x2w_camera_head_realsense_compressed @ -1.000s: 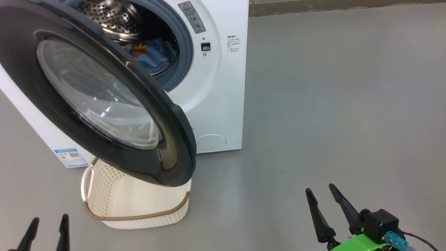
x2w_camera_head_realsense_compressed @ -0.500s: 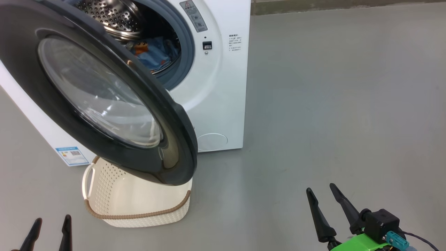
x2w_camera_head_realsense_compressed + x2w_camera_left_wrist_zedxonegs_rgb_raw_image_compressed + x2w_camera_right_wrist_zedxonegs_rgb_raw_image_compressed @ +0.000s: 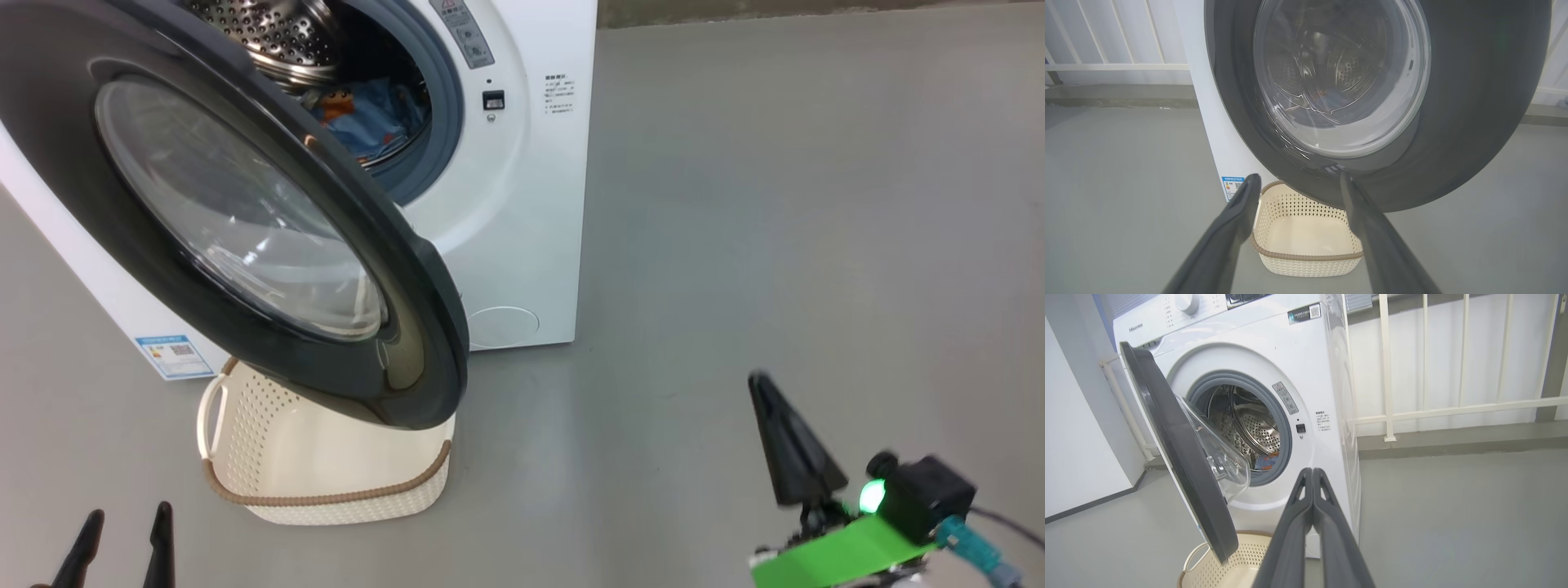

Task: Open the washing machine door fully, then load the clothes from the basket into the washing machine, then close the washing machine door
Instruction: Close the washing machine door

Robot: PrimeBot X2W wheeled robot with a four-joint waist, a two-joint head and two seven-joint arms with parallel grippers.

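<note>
Two grippers hover: the left gripper (image 3: 129, 513) spread apart, the right gripper (image 3: 1312, 471) pinched together, holding nothing. Clothes (image 3: 375, 118) lie inside the washing machine (image 3: 522, 229); its door (image 3: 237, 212) stands open over the basket (image 3: 326, 497).

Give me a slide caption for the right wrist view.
Right gripper, shut, faces the washer: door open, clothes inside, basket beneath the door.

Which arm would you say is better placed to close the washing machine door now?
Probably left: the open left pincer points at the door's outer face; the shut right pincer faces its edge.
</note>
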